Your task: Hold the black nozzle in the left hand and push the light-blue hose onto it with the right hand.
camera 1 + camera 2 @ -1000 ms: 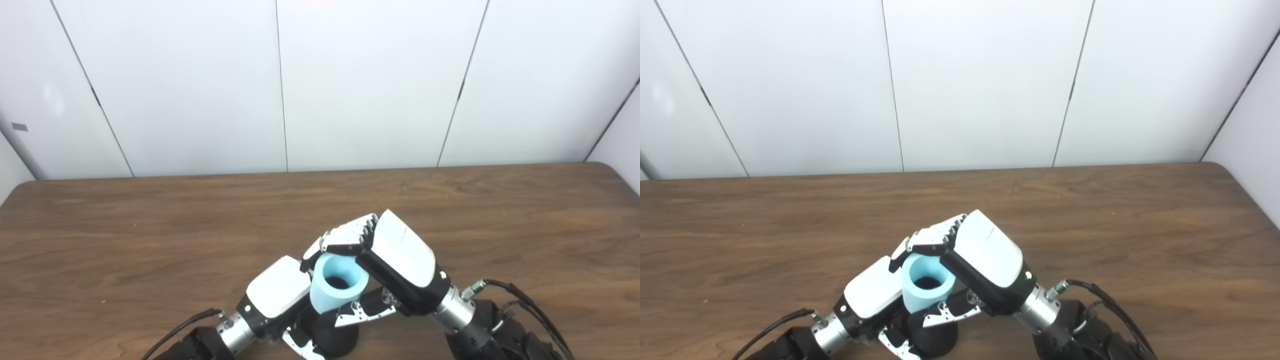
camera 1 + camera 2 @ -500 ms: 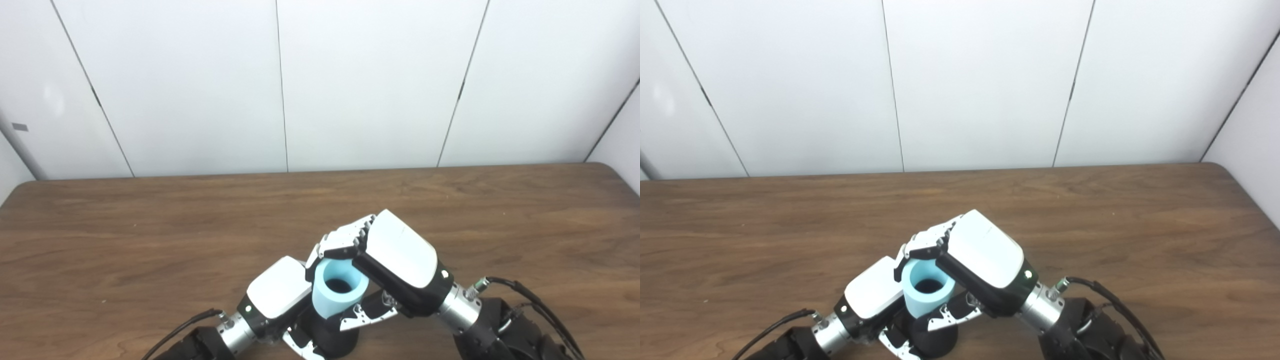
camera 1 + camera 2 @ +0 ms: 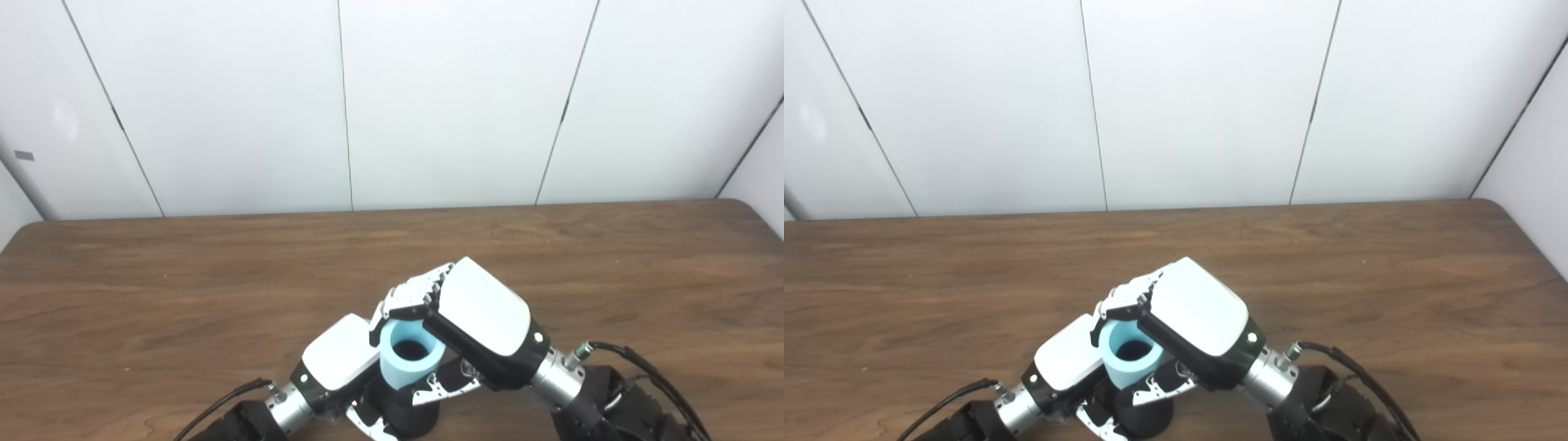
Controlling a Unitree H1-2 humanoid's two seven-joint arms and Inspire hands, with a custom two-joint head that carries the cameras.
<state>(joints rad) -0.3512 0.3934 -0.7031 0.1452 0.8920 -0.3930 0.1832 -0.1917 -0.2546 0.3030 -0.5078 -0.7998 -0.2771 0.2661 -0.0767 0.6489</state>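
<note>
Left hand (image 3: 340,361) clamped on black nozzle (image 3: 411,414) at near edge; right hand (image 3: 474,315) clamped on light-blue hose (image 3: 407,361), seated upright atop it.

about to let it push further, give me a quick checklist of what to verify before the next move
1. Left hand is shut on the black nozzle: ok, its fingers wrap the black base.
2. Right hand is shut on the light-blue hose: ok, fingers curl over the far rim and the thumb sits below.
3. Hose stands over the nozzle, open end up: ok, it looks roughly in line.
4. Depth of hose on nozzle: cannot tell, the joint is hidden by both hands.
5. Fingers clear of the joint: cannot tell, they crowd the seam.
6. Table around the hands free of obstacles: ok.
</note>
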